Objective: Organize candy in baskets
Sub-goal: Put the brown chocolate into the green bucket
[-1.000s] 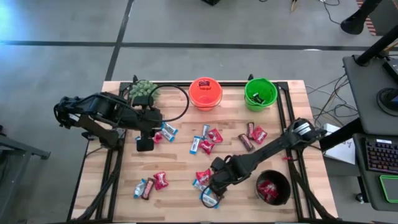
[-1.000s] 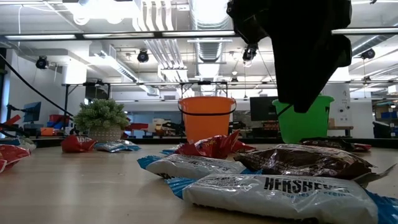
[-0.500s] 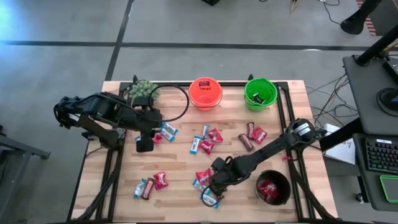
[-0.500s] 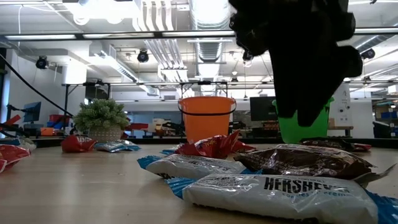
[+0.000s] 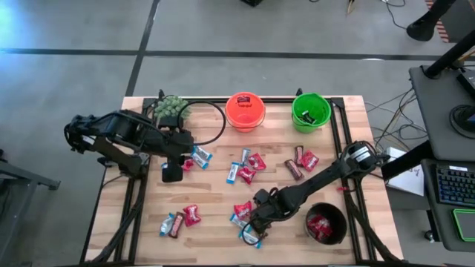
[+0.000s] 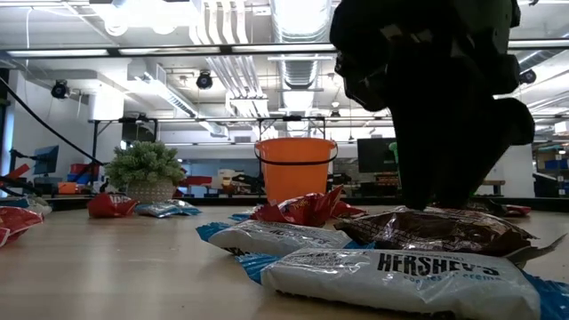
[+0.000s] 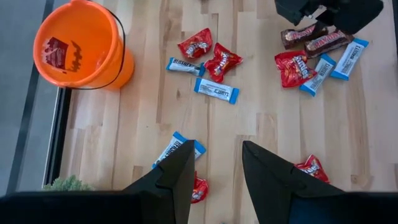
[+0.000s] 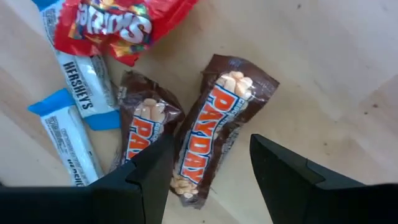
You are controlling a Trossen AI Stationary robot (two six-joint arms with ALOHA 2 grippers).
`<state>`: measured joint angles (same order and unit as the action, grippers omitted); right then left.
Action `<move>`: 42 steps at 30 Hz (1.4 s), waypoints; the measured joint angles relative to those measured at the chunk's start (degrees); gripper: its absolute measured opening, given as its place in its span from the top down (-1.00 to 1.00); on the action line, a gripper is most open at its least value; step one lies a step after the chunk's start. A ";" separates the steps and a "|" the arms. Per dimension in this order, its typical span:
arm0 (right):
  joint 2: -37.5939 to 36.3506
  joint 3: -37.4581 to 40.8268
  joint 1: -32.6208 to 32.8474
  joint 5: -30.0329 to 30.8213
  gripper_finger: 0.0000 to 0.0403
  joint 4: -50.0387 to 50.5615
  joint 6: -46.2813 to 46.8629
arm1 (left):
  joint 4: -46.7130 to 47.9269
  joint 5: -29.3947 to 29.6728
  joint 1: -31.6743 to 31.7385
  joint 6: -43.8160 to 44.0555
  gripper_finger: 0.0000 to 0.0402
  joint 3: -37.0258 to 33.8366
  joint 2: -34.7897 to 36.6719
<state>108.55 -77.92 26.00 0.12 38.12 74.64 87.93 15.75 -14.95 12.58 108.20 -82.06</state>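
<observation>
The right gripper [image 8: 208, 171] is held open, low over two brown bars towards the worktop's [image 5: 215, 200] near edge; the nearer bar [image 8: 214, 127] is framed between its fingers, long axis along the gap; the left gripper [image 7: 214, 168], empty and part-open, hangs well apart.

A grey floor [image 5: 223, 30] crossed by a dark line is seen around the wooden counter [image 5: 215, 196]. Overhead, white ducts [image 6: 240, 53] and ceiling lights [image 6: 120, 18] are shown.
</observation>
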 joint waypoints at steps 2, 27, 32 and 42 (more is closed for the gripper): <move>0.00 0.70 0.00 -0.15 0.00 -0.44 0.41 | -0.01 0.00 0.01 -0.02 0.42 0.00 0.00; -0.50 3.37 -0.05 -3.41 0.93 -4.29 1.07 | 0.48 0.13 -0.01 -0.04 0.42 0.00 0.02; -4.13 0.51 0.00 -3.11 0.93 -3.49 -1.05 | 1.17 0.12 0.00 -0.04 0.42 -0.01 0.04; -13.88 -1.52 -1.77 5.09 0.94 5.11 -5.98 | 1.30 0.23 0.01 -3.71 0.42 -0.02 0.37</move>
<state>94.67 -79.44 24.23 5.21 43.22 68.66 89.23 15.98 -14.94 8.87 108.18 -81.70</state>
